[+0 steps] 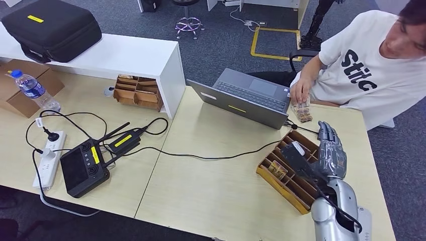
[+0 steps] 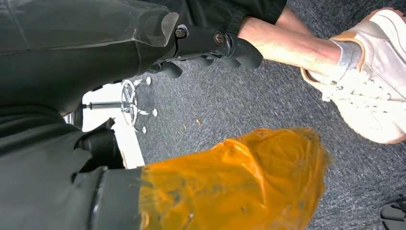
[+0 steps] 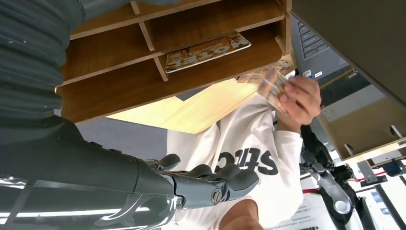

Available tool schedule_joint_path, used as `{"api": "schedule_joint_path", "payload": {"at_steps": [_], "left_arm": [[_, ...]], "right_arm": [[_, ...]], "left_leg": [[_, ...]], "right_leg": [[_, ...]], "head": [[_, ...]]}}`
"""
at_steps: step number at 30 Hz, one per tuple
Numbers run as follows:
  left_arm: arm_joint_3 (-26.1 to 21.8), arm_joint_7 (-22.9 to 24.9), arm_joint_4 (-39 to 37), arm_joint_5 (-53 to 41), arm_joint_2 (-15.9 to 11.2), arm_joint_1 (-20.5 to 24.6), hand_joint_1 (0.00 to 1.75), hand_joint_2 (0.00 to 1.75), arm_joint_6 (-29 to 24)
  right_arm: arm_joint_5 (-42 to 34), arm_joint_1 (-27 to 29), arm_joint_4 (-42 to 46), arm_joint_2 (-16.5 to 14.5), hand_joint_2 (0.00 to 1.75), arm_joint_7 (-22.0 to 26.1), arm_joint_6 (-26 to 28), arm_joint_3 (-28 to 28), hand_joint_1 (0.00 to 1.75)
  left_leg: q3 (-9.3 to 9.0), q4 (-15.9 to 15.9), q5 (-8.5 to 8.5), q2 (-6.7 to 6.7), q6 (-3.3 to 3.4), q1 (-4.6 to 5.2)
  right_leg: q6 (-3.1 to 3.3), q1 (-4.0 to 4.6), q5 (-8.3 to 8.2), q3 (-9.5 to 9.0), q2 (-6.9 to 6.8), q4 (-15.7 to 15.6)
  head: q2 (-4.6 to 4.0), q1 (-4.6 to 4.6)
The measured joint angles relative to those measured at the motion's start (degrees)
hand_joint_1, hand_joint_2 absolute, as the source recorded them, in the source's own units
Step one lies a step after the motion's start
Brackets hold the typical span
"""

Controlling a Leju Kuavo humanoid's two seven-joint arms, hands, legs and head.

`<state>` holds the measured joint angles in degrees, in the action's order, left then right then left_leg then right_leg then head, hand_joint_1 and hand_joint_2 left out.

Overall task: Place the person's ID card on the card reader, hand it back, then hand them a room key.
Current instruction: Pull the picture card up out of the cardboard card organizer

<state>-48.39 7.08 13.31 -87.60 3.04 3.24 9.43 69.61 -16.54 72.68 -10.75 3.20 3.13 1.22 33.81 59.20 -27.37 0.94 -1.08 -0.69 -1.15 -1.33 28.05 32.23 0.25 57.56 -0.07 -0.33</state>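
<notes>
My right hand [image 1: 331, 153] hovers over the wooden tray [image 1: 281, 188] by the counter's [image 1: 211, 196] near edge, fingers loosely apart, holding nothing, likely poised for a room key [image 1: 277, 169] lying in one slot. Beyond, past the laptop [image 1: 246, 98], the person's hand [image 1: 302, 93] holds a card stack [image 1: 303, 112] on the far edge. Open counter lies leftward

White T-shirt [image 1: 371, 70] with black lettering, grey laptop [image 1: 246, 98], brown wooden organiser [image 1: 289, 170].
</notes>
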Motion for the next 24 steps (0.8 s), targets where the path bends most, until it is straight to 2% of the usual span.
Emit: {"api": "schedule_joint_path", "payload": {"at_steps": [19,20,23,24], "left_arm": [[0.0,-0.09,0.0,0.0,0.0,0.01,0.0,0.0,0.04],[0.0,-0.09,-0.01,0.0,0.0,0.01,0.0,0.0,0.04],[0.0,-0.09,-0.01,0.0,0.0,0.01,0.0,0.0,0.04],[0.0,-0.09,0.0,0.0,0.0,0.01,0.0,0.0,0.04]], "right_arm": [[0.76,-1.49,-2.62,-0.02,1.75,-0.38,0.24,-0.02,0.03],[0.79,-1.52,-2.69,-0.02,1.75,-0.38,0.24,-0.02,0.17],[0.82,-1.65,-2.89,-0.02,1.75,-0.38,0.27,-0.02,1.22],[0.83,-1.71,-2.95,-0.02,1.75,-0.38,0.3,-0.02,1.47]], "left_leg": [[0.0,0.0,0.0,0.0,0.0,0.0],[0.0,0.0,0.0,0.0,0.0,0.0],[0.0,0.0,0.0,0.0,0.0,0.0],[0.0,0.0,0.0,0.0,0.0,0.0]], "right_leg": [[0.0,0.0,0.0,0.0,0.0,0.0],[0.0,0.0,0.0,0.0,0.0,0.0],[0.0,0.0,0.0,0.0,0.0,0.0],[0.0,0.0,0.0,0.0,0.0,0.0]], "head": [[0.0,0.0],[0.0,0.0],[0.0,0.0],[0.0,0.0]]}}
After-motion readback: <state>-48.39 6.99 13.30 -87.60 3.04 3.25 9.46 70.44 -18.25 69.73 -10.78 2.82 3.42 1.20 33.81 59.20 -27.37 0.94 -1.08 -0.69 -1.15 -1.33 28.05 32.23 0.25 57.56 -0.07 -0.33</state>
